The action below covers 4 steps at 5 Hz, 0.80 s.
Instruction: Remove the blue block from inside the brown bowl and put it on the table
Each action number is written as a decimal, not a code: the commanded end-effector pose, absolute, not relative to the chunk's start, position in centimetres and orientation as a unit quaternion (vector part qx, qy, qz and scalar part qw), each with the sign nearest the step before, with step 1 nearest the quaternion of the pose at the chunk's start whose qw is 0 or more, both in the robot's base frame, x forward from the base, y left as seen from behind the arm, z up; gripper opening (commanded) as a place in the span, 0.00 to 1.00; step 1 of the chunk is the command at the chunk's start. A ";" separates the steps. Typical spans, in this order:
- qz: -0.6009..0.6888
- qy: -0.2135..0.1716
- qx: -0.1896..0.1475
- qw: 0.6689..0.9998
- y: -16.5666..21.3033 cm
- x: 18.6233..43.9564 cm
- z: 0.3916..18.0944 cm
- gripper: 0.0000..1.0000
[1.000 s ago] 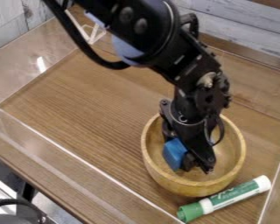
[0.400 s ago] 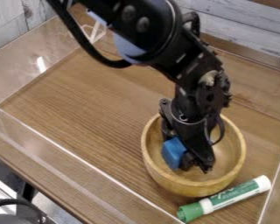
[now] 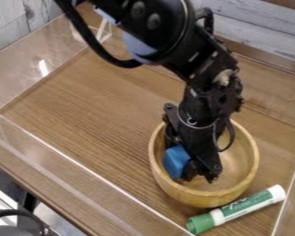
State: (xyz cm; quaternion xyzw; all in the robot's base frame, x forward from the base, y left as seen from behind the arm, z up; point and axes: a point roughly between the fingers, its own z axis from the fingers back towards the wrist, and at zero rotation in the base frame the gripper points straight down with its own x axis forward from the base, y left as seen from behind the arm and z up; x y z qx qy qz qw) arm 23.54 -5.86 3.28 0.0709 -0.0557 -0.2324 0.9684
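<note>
The gripper (image 3: 194, 164) stands inside the brown bowl (image 3: 236, 172), pointing straight down, with the blue block (image 3: 176, 162) at its lower end on the side toward the bowl's left wall. Compared with a second ago, the arm's upper links have shifted slightly right and up, and the block sits a touch further left and higher in the picture, now showing more of its face beside the dark fingers; the shift is small, and the gripper remains low within the bowl. The jaws appear partly closed with the block against them, but the dark finger bodies hide the contact, so it cannot be told whether the block is truly clamped or only touched. The block is inside the bowl, not clear of the rim, and whether it rests on the bowl floor cannot be told. The green-and-white marker (image 3: 236, 211) lies on the table (image 3: 88, 111) just in front of the bowl, unmoved. In the inspector's judgement the task stands at the grasp stage: the slight displacement suggests the fingers are settling on the block, and lifting out and setting down on the table remain undone.
</note>
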 end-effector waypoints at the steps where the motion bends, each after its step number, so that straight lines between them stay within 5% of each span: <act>1: -0.221 -0.073 0.073 0.970 -5.8 24.7 5.0 0.00; 3: -0.208 -0.060 0.078 0.973 -5.2 24.5 6.2 0.00; 4: -0.181 -0.059 0.087 0.978 -4.6 24.6 8.3 0.00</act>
